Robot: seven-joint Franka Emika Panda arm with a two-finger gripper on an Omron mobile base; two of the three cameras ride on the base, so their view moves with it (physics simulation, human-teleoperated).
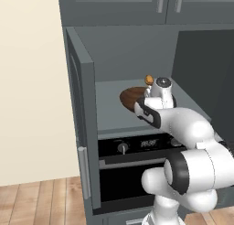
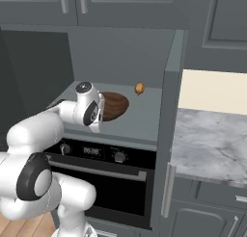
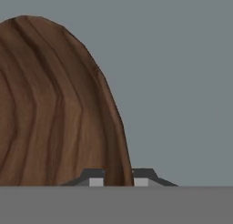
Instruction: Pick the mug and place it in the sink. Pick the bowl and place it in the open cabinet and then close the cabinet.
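Note:
The dark brown wooden bowl is inside the open cabinet, low over its grey shelf and slightly tilted. I cannot tell whether it touches the shelf. My gripper reaches into the cabinet and is shut on the bowl's rim. In the hand view one fingertip stands on each side of the rim. The mug and the sink are out of view.
A small orange-brown thing stands at the back of the shelf. The cabinet doors stand wide open on both sides. A black oven sits below the shelf. A marble counter lies to the right.

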